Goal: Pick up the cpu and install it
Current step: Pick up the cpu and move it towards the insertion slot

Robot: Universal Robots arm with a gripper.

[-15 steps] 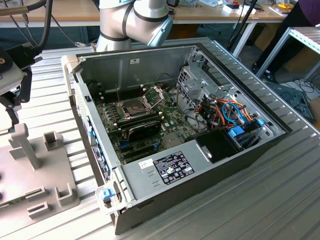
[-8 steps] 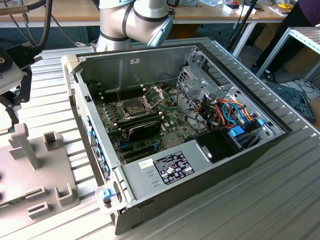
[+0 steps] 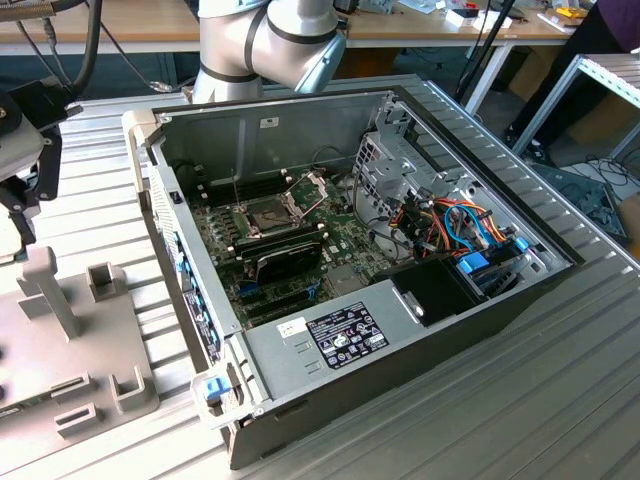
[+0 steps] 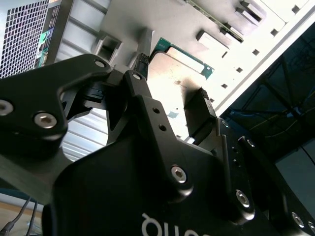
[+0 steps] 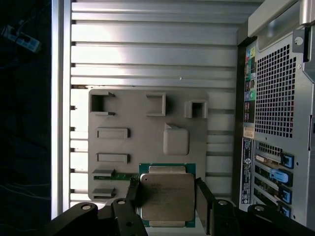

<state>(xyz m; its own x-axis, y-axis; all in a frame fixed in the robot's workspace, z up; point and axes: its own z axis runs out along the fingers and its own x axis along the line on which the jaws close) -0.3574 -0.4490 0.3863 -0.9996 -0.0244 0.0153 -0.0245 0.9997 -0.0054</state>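
Fingers [image 5: 203, 196] on its edges, the gripper [image 5: 166, 184] holds the cpu [image 5: 167, 199] in the air above the grey fixture plate [image 5: 142, 132] beside the computer case [image 5: 275, 98].

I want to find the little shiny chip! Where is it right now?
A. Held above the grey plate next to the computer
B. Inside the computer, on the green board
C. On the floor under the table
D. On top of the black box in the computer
A: in the first wrist view the cpu is held above the grey plate, outside the computer case, in the gripper.
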